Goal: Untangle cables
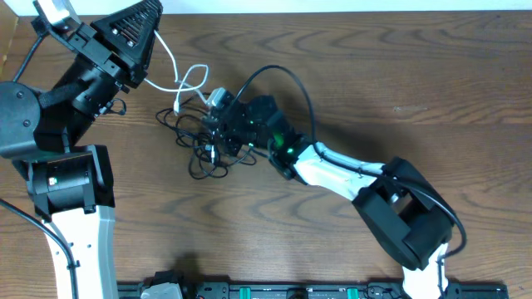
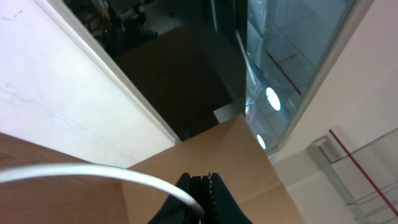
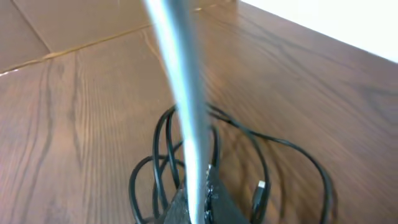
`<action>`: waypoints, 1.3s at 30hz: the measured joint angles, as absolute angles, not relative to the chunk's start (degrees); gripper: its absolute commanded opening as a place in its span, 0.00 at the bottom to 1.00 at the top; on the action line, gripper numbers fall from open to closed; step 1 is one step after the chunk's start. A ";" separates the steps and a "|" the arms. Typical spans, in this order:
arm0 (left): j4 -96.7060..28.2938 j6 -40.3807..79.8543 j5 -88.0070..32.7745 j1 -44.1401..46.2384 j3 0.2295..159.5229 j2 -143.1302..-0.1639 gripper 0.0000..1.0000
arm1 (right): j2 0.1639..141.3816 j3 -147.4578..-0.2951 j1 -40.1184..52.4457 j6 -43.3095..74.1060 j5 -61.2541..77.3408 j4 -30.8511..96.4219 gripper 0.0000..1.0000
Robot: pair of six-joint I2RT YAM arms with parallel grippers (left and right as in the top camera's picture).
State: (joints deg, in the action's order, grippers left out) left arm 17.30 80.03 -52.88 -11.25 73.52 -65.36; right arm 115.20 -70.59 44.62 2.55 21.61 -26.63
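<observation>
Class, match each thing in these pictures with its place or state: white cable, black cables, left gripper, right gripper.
1 white cable
2 black cables
3 left gripper
4 right gripper

A looped in a heap on the table
B above the heap, fingers shut
C held by both grippers
D near the table's far-left corner, fingers shut

Pairs: 1-C, 2-A, 3-D, 4-B

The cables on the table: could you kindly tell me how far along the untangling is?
Done: the white cable is apart from the black ones. In hand: the left pincer and the right pincer are both shut on the white cable, the right one above the pile. Left: the black cables lie looped together, the white one held up clear of them.
</observation>
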 measured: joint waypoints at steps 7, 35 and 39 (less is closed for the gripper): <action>3.27 69.93 -53.32 -11.27 73.63 -65.25 0.17 | 102.04 -70.35 42.59 0.80 25.15 -16.78 0.01; -27.00 39.75 -57.17 -2.39 73.89 -90.17 0.12 | 95.35 -70.54 34.37 1.32 32.29 -5.15 0.01; -26.55 39.53 -57.34 -1.85 73.89 -90.43 0.12 | 95.35 -70.52 33.08 2.79 36.16 -0.51 0.01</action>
State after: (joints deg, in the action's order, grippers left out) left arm -26.55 39.53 -57.34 -1.85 73.89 -90.43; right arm 95.35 -70.52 33.08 2.79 36.16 -0.51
